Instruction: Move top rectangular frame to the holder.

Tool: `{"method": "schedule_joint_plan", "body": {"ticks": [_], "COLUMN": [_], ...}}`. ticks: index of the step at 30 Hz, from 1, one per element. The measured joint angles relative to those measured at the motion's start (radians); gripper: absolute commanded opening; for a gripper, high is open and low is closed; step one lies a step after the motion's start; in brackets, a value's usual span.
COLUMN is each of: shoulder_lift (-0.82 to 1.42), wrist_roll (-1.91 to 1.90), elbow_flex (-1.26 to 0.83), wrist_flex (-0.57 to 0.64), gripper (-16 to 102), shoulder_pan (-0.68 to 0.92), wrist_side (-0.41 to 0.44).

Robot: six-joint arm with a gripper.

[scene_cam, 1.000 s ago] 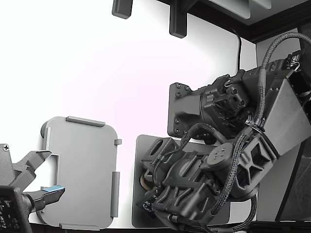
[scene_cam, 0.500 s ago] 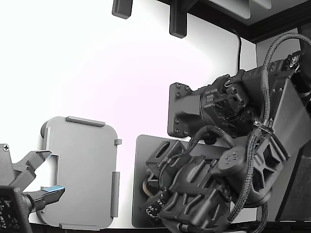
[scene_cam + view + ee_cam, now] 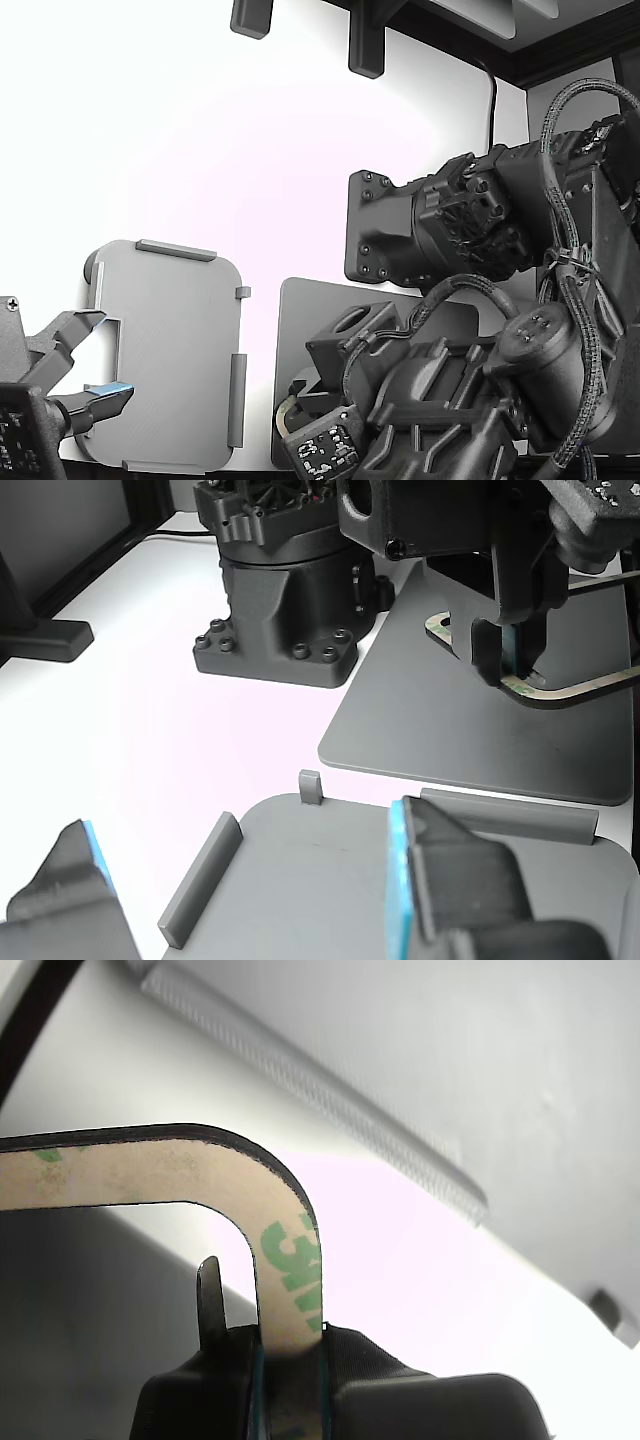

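Note:
The top rectangular frame (image 3: 288,1260), a beige ring with green print and a dark edge, is pinched at one rounded corner between my black fingers. My gripper (image 3: 290,1352) is shut on it. In the other view the frame (image 3: 570,688) hangs at my gripper (image 3: 510,665) just above the dark grey mat (image 3: 420,730). A short curved piece of the frame (image 3: 284,411) shows under the arm in the exterior view. The holder (image 3: 170,350), a light grey tray with raised tabs, lies at the exterior view's left, apart from the frame, and fills the other view's foreground (image 3: 300,880).
A second arm's gripper (image 3: 88,372) with blue pads (image 3: 400,870) stands open over the holder's near edge. A black arm base (image 3: 280,610) sits beside the mat (image 3: 300,300). Dark brackets (image 3: 365,45) stand at the back of the white table.
My arm has swung down toward the exterior view's bottom edge, and the wrist now covers less of the mat. The second gripper and the holder have stayed put.

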State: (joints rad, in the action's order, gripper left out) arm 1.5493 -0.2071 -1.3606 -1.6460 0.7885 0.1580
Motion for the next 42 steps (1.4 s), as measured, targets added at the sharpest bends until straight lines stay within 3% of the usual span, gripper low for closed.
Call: {"method": "schedule_joint_plan", "body": {"ticks": [9,16,23,42], "shoulder_lift": [-0.104,-0.156,-0.193,-0.334], "wrist_roll": [0.017,-0.048,-0.092,-0.138], "elbow_flex": [0.179,0.253,0.316,0.422], "wrist_flex": [0.000,0.000,0.000,0.000], "gripper": [-11,-11,-11,-10], "shoulder_pan": [-0.152,-0.261,-0.337,-0.488], "wrist_side": [-0.009,0.066,0.067,-0.002]}}
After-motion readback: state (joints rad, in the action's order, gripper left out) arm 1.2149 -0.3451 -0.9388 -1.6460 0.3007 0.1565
